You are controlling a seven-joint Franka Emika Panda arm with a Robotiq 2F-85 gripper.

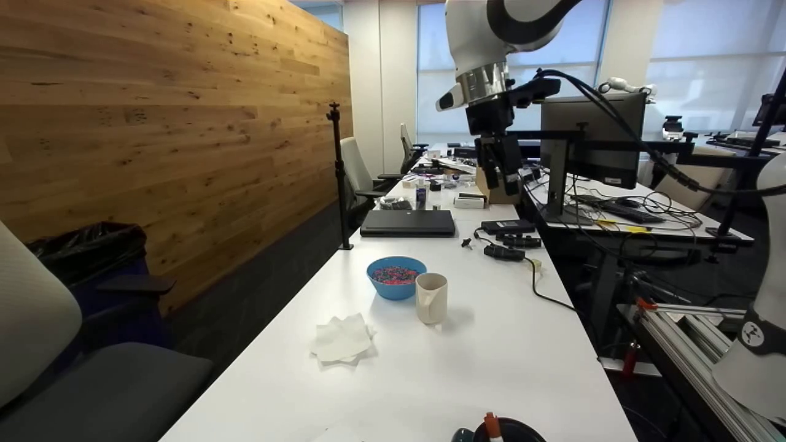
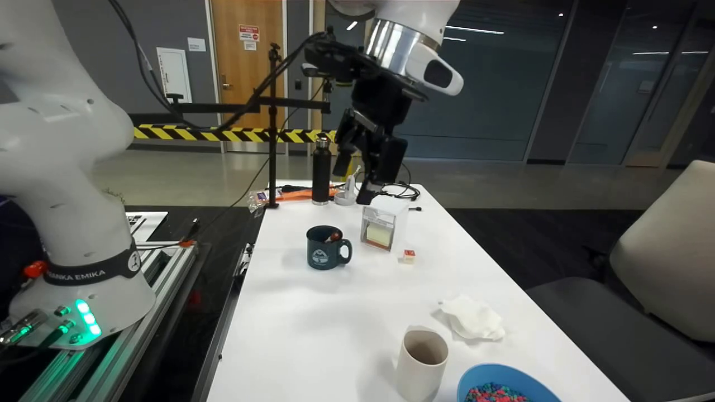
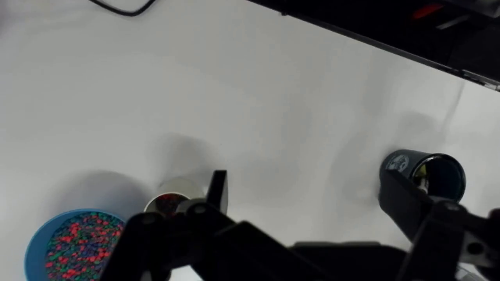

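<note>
Far left in an exterior view I've got the arm's white base (image 2: pixel 84 312), green lights on, next to the white table (image 2: pixel 313 318). Along from that there's a black bottle (image 2: pixel 321 176), upright at the far end, then the dark mug (image 2: pixel 322 254), also upright, handle to the right, with what looks like a marker (image 1: pixel 492 423) in it, orange end up. Next is my gripper (image 2: pixel 356 181): fingers spread wide, nothing between them, hanging tilted well above the table. In the wrist view one finger overlaps the dark mug, but only by line of sight, no contact. Past that, a clear-fronted box (image 2: pixel 379 228) and just beside it a tiny cube (image 2: pixel 409 256) with red on top. Then the pale mug (image 2: pixel 420 365), upright and nearer the camera; from the wrist I see reddish stuff inside but can't make out what, and my other finger hides its edge. After that a crinkled napkin (image 2: pixel 473 319), then the blue bowl (image 2: pixel 516 377) of red, green and bluish bits (image 3: pixel 84 246), near the pale mug with a gap between. Far right, a chair (image 2: pixel 665 262) beside the table.
</note>
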